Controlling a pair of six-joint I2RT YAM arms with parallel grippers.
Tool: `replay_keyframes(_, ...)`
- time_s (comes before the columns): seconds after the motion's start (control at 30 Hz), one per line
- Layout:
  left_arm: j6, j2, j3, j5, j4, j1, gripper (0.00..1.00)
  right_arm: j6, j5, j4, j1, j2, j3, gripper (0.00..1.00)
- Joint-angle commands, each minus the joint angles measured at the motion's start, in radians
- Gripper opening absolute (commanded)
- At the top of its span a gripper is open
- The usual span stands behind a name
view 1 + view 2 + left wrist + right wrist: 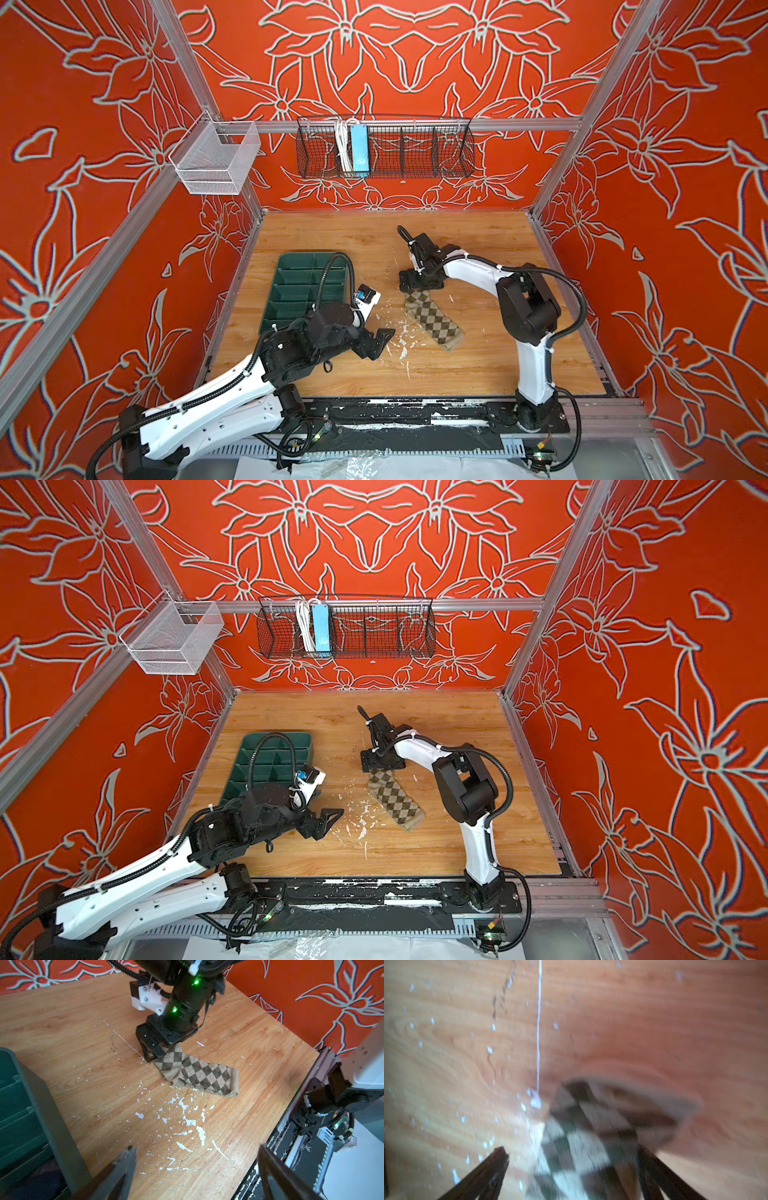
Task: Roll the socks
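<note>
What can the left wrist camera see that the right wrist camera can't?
Only the left wrist view: the whole argyle sock lying on the table, the right gripper down at one end of it, a wall of the green tray, and the left gripper open, holding nothing. Only the right wrist view: a blurred close-up of that sock end between the right gripper's spread fingers. Both: the sock, the wooden table and its white flecks.

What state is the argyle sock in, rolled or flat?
Flat: the argyle sock lies full length on the table, no roll started.
</note>
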Motion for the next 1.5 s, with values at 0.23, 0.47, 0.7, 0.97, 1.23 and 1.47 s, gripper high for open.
replay_keyframes(0.23, -0.152, 0.179, 0.078, -0.181, 0.043, -0.001, 0.9, 0.118, 0.089, -0.047, 0.004, -0.5, -0.459, 0.98)
replay_keyframes(0.47, -0.189, 0.475, 0.253, -0.099, 0.103, 0.05, 0.89, 0.244, 0.195, -0.049, 0.003, -0.693, -0.693, 0.98)
replay_keyframes(0.7, -0.313, 0.811, 0.42, 0.146, 0.22, 0.166, 0.85, 0.306, 0.278, -0.061, 0.003, -0.668, -0.722, 0.98)
replay_keyframes(0.97, -0.351, 1.132, 0.649, 0.224, 0.257, 0.2, 0.8, 0.321, 0.258, -0.004, 0.003, -0.659, -0.757, 0.98)
replay_keyframes(1.23, -0.379, 1.315, 0.779, 0.219, 0.283, 0.213, 0.79, 0.329, 0.204, 0.055, 0.004, -0.657, -0.798, 0.98)
replay_keyframes(1.47, -0.391, 1.452, 0.884, 0.185, 0.209, 0.226, 0.78, 0.34, 0.193, 0.059, 0.005, -0.64, -0.817, 0.98)
